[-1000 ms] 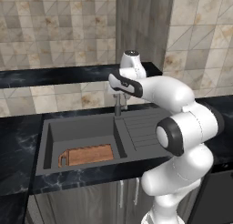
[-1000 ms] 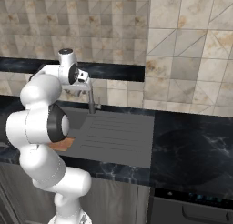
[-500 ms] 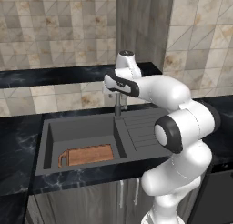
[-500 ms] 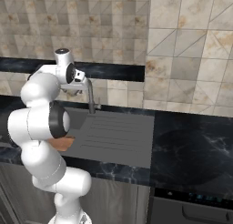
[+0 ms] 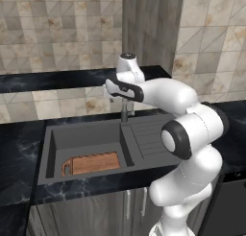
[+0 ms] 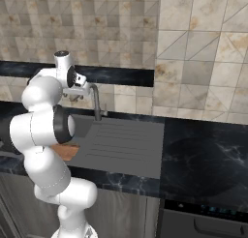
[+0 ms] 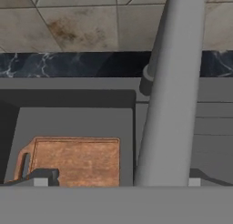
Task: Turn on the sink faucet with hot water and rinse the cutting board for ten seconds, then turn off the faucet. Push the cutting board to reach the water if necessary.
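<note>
Gripper [image 7: 117, 175] sits high over the sink faucet [image 5: 124, 108], spout running up between the two fingertips in the hand view; tips stand wide apart, one each side of the spout, not visibly touching it, so jaws are spread, nothing clamped.

Change over the last second: the hand has slid left along the faucet top in both base views, from roughly above the post toward the basin side. Small move, base cameras haven't shifted. Can't tell from these frames whether the lever moved; it's too small to read, hidden under the wrist.

No water visible anywhere, so my read is the faucet is still off and we're in the reach/align-to-lever step, early in the task.

Cutting board [image 5: 91, 163] lies flat on the basin floor of the sink [image 5: 50, 144], against the front wall, handle hole toward the front-left corner. Spout end looks to be over the back-right part of the basin, well apart from the board, so a push toward the stream will likely be needed once water runs.
</note>
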